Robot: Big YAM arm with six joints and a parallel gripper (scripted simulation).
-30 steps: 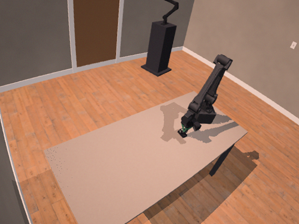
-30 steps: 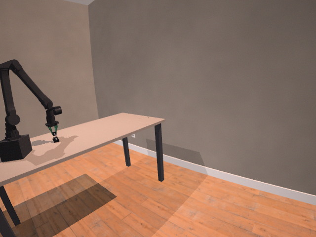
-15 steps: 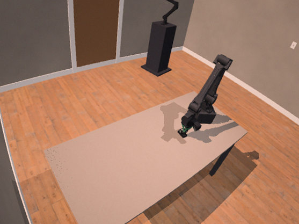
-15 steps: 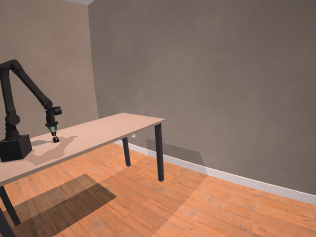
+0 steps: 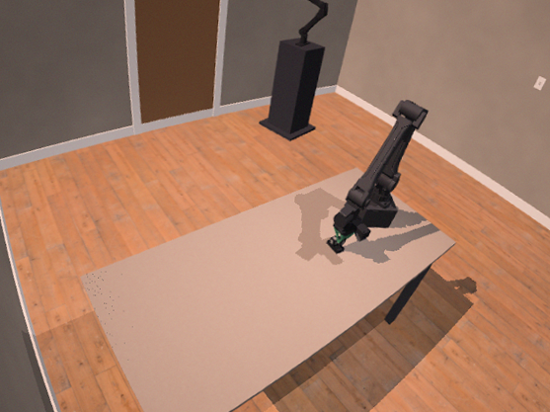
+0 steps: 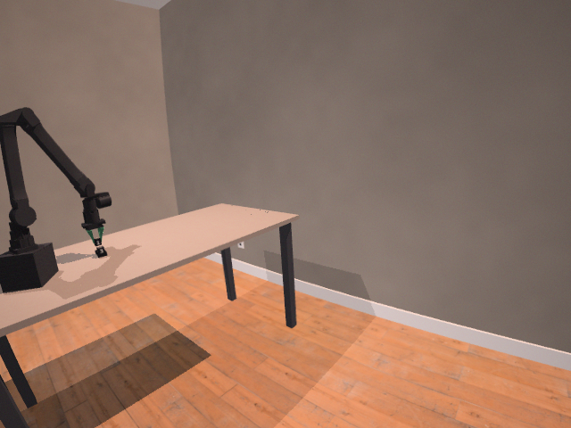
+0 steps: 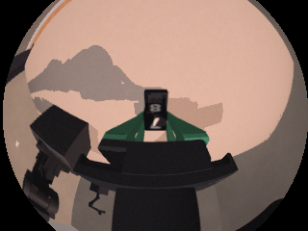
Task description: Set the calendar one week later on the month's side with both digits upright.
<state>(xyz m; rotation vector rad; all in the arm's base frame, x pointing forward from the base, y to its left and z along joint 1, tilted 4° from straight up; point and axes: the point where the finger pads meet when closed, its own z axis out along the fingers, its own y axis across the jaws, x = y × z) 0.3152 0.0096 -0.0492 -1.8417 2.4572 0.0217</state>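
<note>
Gripper (image 7: 156, 130): fingers pinching a dark calendar cube (image 7: 156, 108) above the counter (image 5: 234, 291); shallow tip-grip risks twisting loose.

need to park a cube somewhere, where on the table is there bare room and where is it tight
Bare room: the long stretch of table from the gripper to the far end. Tight: the corner by the arm's base, where the gripper, shut on a small dark cube, sits low over the calendar.
</note>
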